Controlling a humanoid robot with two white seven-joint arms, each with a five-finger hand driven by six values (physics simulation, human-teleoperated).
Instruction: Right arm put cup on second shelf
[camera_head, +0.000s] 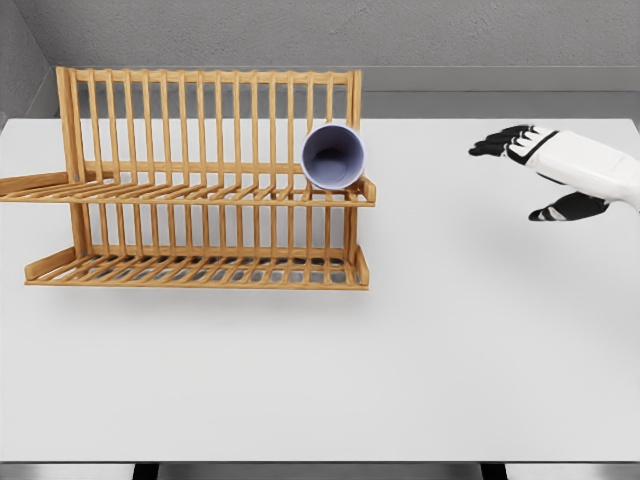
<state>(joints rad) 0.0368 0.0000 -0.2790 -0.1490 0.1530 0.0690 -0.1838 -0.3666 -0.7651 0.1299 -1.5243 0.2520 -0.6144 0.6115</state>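
Note:
A pale lavender cup lies on its side on the upper shelf of a wooden dish rack, at that shelf's right end, with its mouth facing me. My right hand hovers above the table well to the right of the rack. Its black fingers are spread and point left, the thumb hangs below, and nothing is in the hand. The hand and the cup are clearly apart.
The rack has two slatted shelves and stands on a white table. A grey wall runs behind the table's far edge.

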